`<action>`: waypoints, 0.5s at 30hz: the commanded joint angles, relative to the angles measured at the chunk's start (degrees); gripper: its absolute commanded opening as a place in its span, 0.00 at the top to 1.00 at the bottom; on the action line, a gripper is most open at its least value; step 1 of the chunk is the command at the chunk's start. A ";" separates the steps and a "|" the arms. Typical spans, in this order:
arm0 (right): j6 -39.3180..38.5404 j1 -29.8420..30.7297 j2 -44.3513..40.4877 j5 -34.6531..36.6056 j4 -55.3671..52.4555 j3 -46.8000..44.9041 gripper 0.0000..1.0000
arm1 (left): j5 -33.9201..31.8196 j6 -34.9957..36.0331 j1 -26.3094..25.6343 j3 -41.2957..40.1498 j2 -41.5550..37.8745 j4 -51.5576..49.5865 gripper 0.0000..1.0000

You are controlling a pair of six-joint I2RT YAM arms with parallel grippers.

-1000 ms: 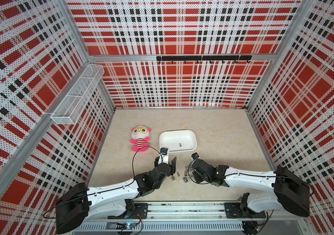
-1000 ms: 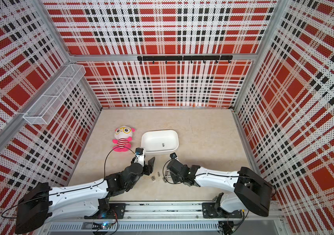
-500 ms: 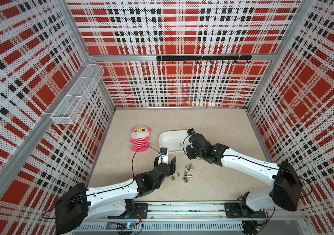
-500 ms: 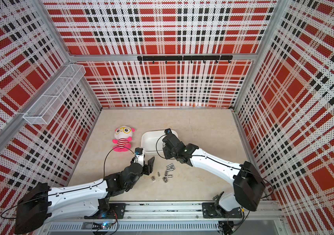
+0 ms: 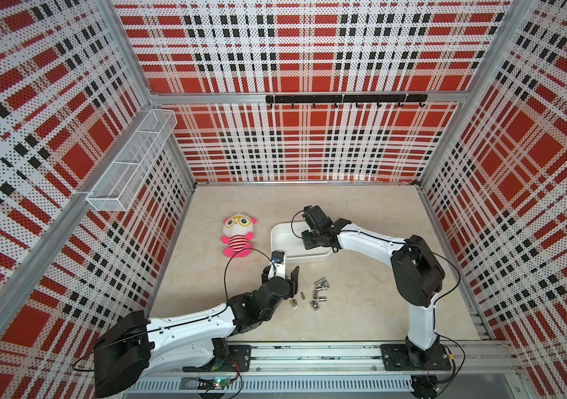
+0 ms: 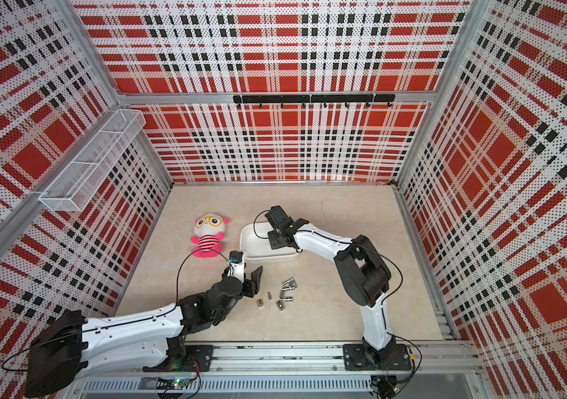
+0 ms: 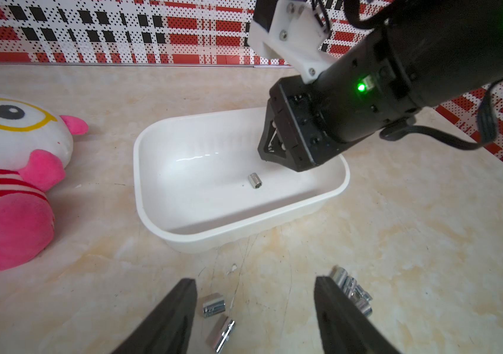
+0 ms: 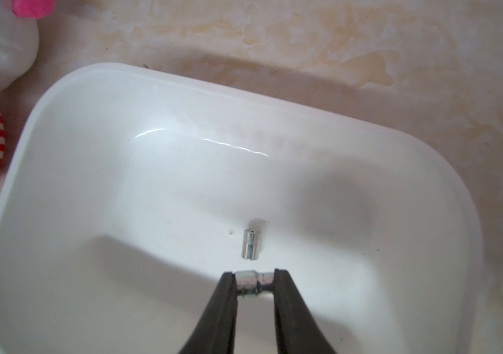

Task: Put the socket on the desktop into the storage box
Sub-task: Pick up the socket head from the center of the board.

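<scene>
The right pincer (image 8: 254, 283) is nearly closed on a socket (image 8: 248, 282), which seems to touch both tips, above the storage box (image 8: 97, 92). A second socket (image 8: 251, 245) lies on its floor. The left pincer (image 7: 254, 280) gapes empty over loose sockets (image 7: 213, 306) on the surface (image 7: 397, 245); a plush doll (image 7: 14, 153) lies beside the box.

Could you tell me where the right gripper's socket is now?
In the right wrist view, the held socket sits between the right gripper's jaws above the storage box floor, near a loose socket.
</scene>
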 commanded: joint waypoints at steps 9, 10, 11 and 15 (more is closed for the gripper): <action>-0.66 -1.53 -0.15 -2.30 -2.02 1.58 0.53 | 0.30 -0.03 -0.38 1.26 1.54 -0.32 0.33; -0.82 -1.50 -0.92 -2.24 -2.25 1.22 0.53 | 0.29 -0.06 -0.36 1.34 1.66 -0.35 0.33; -1.00 -1.52 -2.30 -2.30 -2.24 0.42 0.53 | 0.28 0.06 -0.38 1.34 1.80 -0.27 0.33; -1.84 -1.57 -10.18 -1.40 -0.80 -6.45 0.53 | 0.35 0.16 -0.38 1.53 2.31 -0.32 0.33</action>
